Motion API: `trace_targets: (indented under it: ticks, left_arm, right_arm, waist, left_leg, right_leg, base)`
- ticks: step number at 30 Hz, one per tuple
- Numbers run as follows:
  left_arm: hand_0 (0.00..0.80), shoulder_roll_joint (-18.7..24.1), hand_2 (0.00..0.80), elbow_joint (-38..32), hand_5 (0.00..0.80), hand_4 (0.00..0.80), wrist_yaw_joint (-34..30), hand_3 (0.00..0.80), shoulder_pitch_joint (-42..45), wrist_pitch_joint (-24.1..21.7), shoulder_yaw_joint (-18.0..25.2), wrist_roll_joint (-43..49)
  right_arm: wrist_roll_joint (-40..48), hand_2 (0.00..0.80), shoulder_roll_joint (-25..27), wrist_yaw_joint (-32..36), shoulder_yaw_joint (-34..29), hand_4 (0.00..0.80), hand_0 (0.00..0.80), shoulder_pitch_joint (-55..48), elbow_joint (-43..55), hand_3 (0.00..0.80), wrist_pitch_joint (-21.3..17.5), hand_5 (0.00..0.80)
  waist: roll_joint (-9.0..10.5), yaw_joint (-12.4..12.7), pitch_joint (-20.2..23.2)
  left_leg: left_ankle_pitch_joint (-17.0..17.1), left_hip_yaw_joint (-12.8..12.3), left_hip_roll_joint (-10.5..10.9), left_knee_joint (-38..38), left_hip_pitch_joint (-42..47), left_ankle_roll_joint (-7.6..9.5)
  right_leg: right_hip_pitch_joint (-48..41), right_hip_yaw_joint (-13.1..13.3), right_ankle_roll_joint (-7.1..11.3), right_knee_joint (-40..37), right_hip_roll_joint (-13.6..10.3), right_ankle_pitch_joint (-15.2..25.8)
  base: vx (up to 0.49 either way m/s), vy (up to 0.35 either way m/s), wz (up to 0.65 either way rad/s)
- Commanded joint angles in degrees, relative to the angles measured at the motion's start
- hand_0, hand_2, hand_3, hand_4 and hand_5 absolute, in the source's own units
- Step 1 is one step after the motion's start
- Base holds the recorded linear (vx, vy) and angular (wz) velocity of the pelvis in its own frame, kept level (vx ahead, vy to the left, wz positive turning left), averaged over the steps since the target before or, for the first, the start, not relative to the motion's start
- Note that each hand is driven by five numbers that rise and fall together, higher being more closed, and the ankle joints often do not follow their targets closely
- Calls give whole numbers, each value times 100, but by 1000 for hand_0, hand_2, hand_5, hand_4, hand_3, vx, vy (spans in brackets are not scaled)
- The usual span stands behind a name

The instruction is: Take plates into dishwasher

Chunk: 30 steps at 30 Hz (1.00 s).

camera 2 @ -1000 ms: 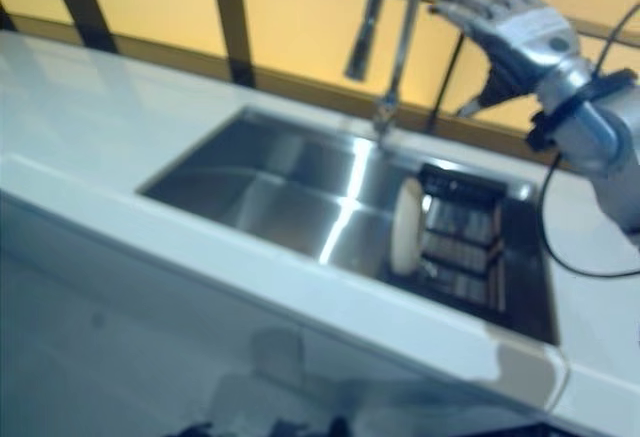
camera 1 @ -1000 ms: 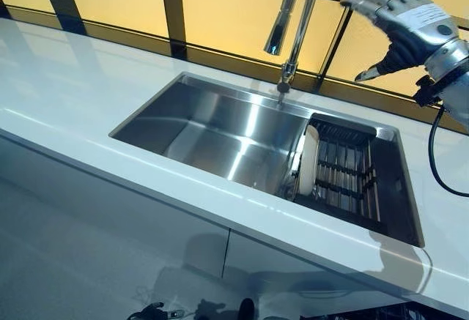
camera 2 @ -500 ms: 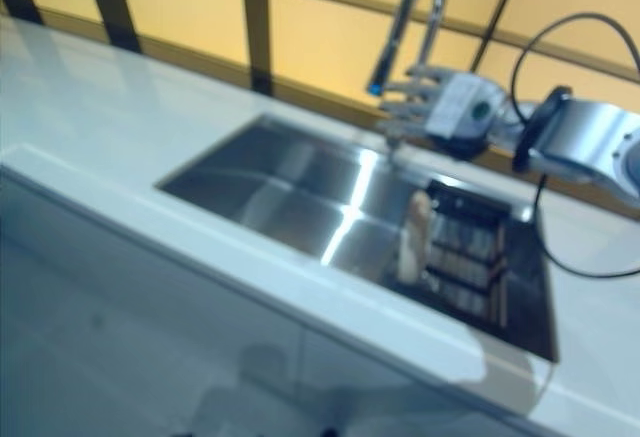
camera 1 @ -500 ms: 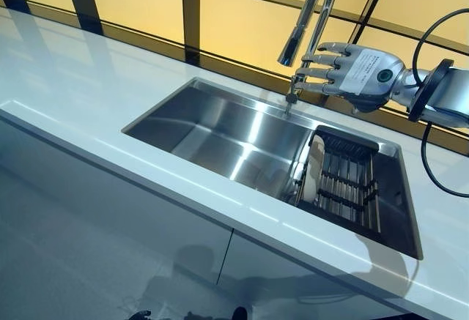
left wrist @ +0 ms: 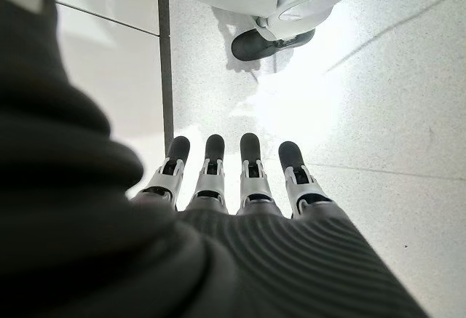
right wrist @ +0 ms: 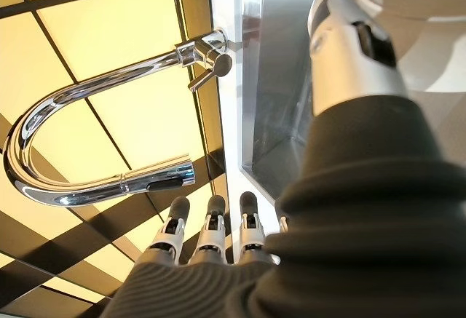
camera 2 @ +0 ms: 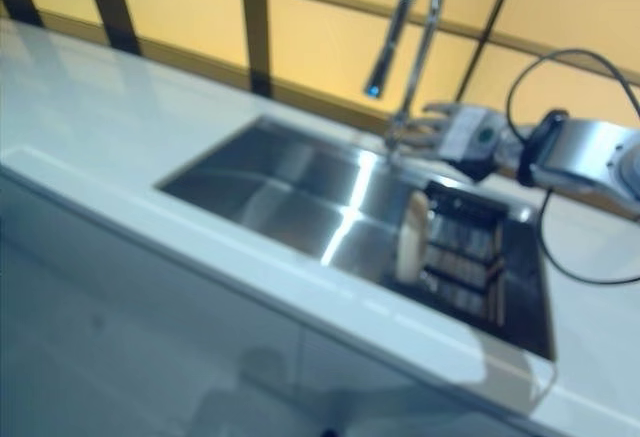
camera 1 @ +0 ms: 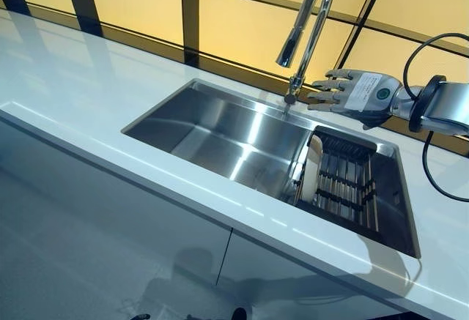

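Pale round plate (camera 1: 313,167) upright on edge in the sink's dark rack (camera 1: 350,184); both hands' fingers straight, released.

No text or number is readable anywhere; only a white label with a dark round mark sits on the back of the silver right hand (camera 1: 364,91), near the curved chrome faucet (camera 1: 306,16).

We see a white counter (camera 1: 88,93) holding a steel sink (camera 1: 220,126); a faucet (camera 1: 308,20) rises behind it.
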<state>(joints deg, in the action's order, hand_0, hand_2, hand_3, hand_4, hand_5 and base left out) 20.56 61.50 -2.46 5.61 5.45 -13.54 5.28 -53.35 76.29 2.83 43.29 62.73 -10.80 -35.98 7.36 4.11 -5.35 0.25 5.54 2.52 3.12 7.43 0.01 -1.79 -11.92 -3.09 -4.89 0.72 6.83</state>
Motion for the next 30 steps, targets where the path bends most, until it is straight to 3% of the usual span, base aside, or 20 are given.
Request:
trace_targets:
  ticks: [1, 15, 30]
  left_arm:
    - [0, 279, 0, -214, 0, 0, -45, 0, -35, -10, -119, -42]
    - [0, 310, 0, -362, 0, 0, -50, 0, -75, -49, -343, -49]
    - [0, 445, 0, -564, 0, 0, -135, 0, -271, -79, -491, 6]
  right_arm:
    - [62, 0, 43, 63, 25, 0, 0, 300, -527, 0, 101, 0]
    - [-140, 0, -212, -116, -70, 0, 0, 140, -840, 0, 422, 0]
    - [-168, 0, -480, -173, -217, 0, 0, -30, -812, 0, 855, 0]
  waist:
    - [109, 232, -84]
    - [-76, 200, -305]
    - [-65, 208, -692]
  left_leg:
    - [-555, -389, -24, -173, -266, 21]
    - [-512, -405, -99, -409, -533, -17]
    - [-516, -397, -195, -808, -923, -56]
  right_leg:
    - [-671, -144, 218, 46, 150, -1329]
    - [-494, -105, 153, 142, 149, -1349]
    - [-235, -87, 88, 326, 189, -1360]
  base:
    - [19, -58, 0]
    - [9, -70, 0]
    - [-11, -61, 3]
